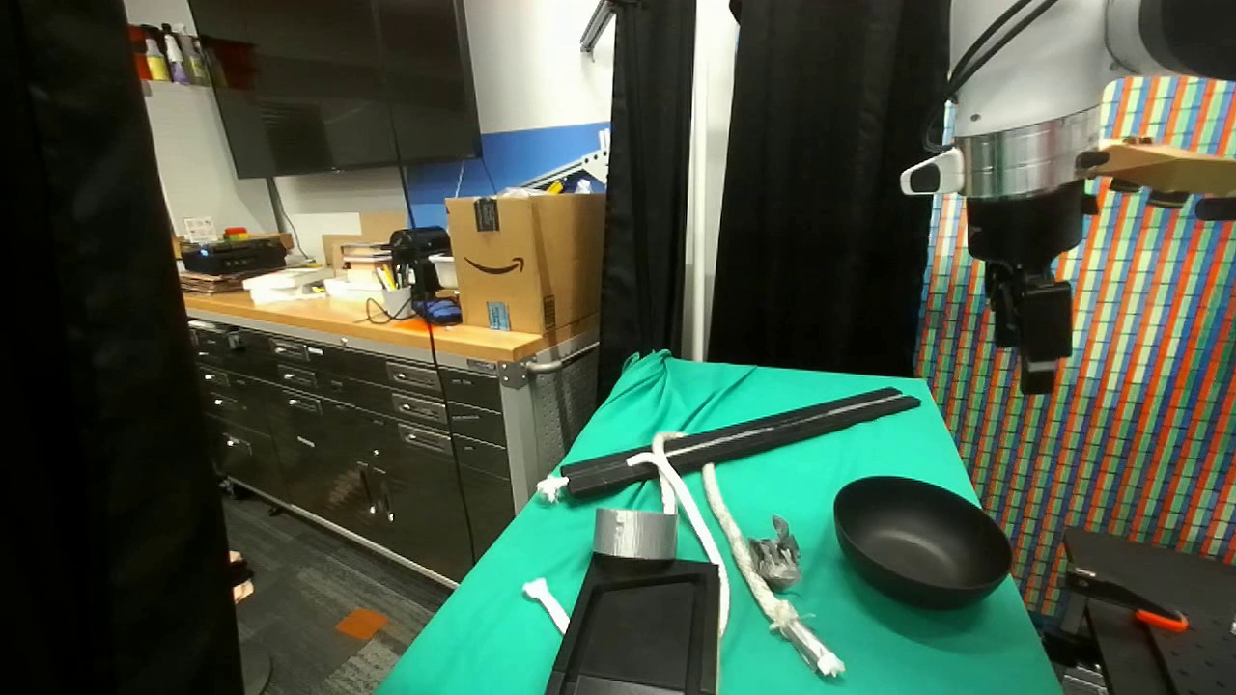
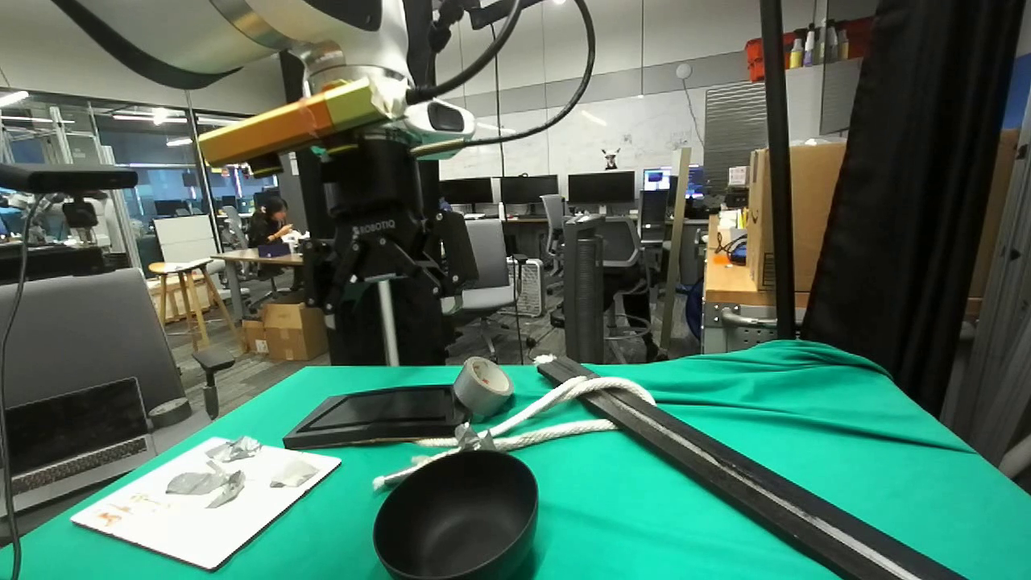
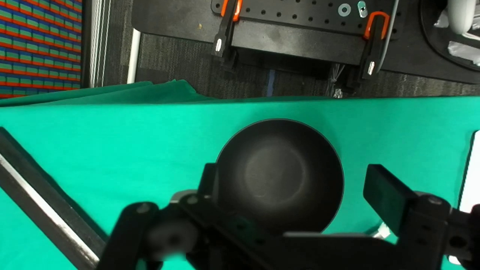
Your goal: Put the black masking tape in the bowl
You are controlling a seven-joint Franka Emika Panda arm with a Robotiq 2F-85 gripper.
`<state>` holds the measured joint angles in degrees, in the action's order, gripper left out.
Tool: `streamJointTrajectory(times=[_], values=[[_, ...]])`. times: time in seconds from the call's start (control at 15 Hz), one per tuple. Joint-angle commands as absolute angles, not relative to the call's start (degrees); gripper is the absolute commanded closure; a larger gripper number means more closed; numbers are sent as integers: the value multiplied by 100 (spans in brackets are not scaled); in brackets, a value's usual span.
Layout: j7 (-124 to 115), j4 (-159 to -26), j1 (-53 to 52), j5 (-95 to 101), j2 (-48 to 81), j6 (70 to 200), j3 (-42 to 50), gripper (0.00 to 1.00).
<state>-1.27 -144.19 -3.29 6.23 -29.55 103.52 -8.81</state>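
The bowl (image 1: 922, 545) is round, matte black and upright on the green cloth. It also shows in an exterior view (image 2: 455, 524) and in the wrist view (image 3: 277, 172), partly behind the gripper. I see nothing inside it. I do not make out the black masking tape on the cloth; it is hidden or out of view. My gripper (image 3: 292, 183) is open and empty, its fingers wide apart. It hangs well above the table in both exterior views (image 1: 1031, 347) (image 2: 387, 290). In the wrist view its fingers appear on either side of the bowl's lower half.
A grey tape roll (image 1: 635, 536) touches the flat black slab (image 1: 647, 618). A long black rod (image 2: 725, 475) lies across the cloth under white rope (image 2: 556, 399). Crumpled silver tape (image 1: 775, 555) lies near the bowl. A white board (image 2: 205, 503) holds tape scraps.
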Motion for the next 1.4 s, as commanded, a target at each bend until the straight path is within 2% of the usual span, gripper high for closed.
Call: streamJointTrajectory(times=[0.0, 0.47, 0.87, 1.33], values=[[-68, -14098, -493, 488, -2804, 10611, -723, 0], [192, -13506, -694, -94, -2216, 11507, -608, 0], [349, -12538, -809, -678, -915, 12305, -653, 0], [271, -11333, -750, -861, 596, 12461, -720, 0]])
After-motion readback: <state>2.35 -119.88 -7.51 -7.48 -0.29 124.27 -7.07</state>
